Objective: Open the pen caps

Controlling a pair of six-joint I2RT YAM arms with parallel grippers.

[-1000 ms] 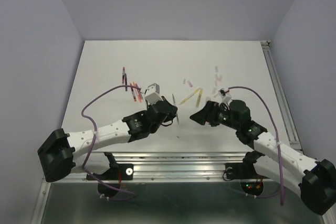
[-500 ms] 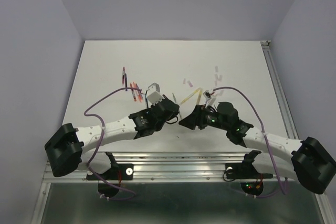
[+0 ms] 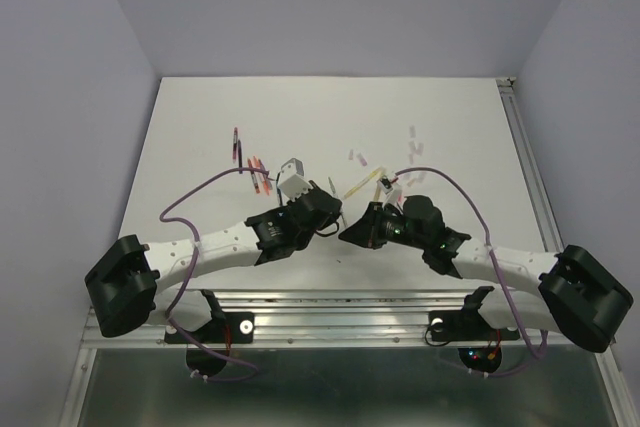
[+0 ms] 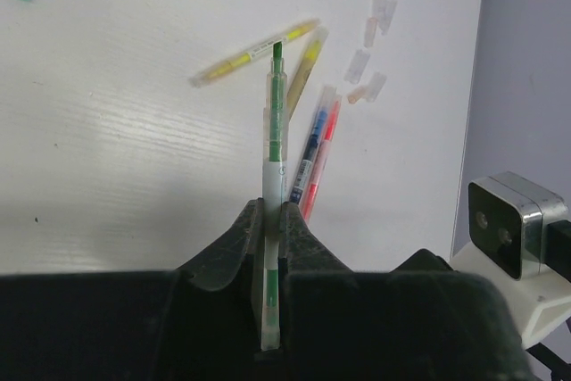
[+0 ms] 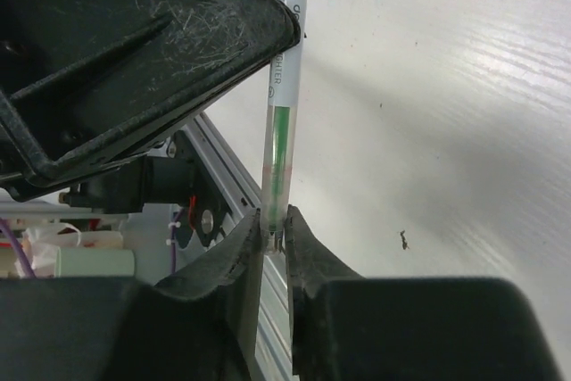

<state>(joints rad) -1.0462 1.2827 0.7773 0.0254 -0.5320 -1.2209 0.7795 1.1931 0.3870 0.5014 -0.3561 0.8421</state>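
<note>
From above, you've got both arms nosed in together over the near middle of the table. The left gripper and right gripper sit tip to tip, all but touching. Whatever they share is too thin to read from up here. Loose caps lie scattered farther back on the right, well apart from the action.

Left wrist now. Your left gripper is clamped hard on the green pen, jaws flush against the barrel. The pen runs straight up the frame away from them, over the yellow pens and the blue and red pair lying on the table. (I can't pick out the right gripper in this view, so don't judge the pull from here.)

Right wrist, and this is the one that matters. The right gripper is pinched in on the near end of the pen, fingers pressed to both sides. I take that end for the pen cap, though no seam shows. The pen's long axis runs from these jaws straight up to the left gripper, which crosses it from the left. So the right arm has the cap end, and your pull wants to go back along that line, directly away from the left. By my reading, a skewed tug risks bending the thin barrel or slipping off.
</note>
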